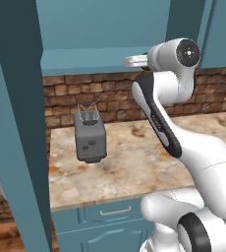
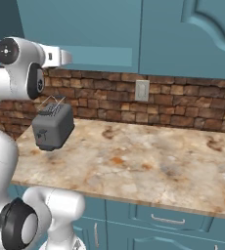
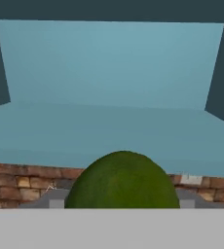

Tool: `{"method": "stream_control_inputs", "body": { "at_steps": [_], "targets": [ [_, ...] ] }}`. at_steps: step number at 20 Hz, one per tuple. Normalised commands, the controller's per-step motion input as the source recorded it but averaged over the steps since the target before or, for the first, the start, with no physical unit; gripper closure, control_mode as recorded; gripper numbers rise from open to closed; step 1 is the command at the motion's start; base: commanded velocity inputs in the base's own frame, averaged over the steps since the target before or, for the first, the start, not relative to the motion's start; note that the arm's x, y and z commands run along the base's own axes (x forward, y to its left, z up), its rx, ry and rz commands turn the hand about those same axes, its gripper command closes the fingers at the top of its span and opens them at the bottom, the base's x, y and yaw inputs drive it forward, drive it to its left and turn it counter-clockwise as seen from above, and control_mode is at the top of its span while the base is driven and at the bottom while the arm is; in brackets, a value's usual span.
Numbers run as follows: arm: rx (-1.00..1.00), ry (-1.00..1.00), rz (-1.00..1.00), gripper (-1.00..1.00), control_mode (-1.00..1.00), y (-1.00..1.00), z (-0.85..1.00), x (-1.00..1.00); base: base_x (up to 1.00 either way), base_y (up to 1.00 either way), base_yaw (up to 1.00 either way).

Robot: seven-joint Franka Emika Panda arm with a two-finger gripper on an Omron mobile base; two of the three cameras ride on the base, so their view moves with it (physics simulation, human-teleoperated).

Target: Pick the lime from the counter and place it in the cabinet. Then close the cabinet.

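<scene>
The two-finger gripper (image 3: 119,204) is clamped on the small dark green round lime (image 3: 122,181), facing the open teal-blue wall cabinet (image 3: 109,121) and its shelf.

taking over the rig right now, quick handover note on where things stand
End effector: raised at the front edge of the open cabinet; the hand view shows the lime close at its fingertips, apparently held, though the fingers are hidden.
Cabinet: door open, teal shelf bare ahead of the lime.
Counter: carries the toaster.
Done: lime lifted off the counter.
Left: set the lime on the shelf, release, close the cabinet.
</scene>
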Motion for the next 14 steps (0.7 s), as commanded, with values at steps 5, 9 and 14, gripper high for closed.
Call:
{"method": "stream_control_inputs", "body": {
  "at_steps": [5,9,14],
  "targets": [
    [0.0,0.0,0.0,1.0,-1.0,-0.05,-0.04,0.78,0.0,0.0,0.0],
    [0.0,0.0,0.0,1.0,-1.0,-0.08,-0.02,0.72,0.0,0.0,0.0],
    [0.0,0.0,0.0,1.0,-1.0,-0.09,-0.1,0.71,0.0,0.0,0.0]
  ]
}}
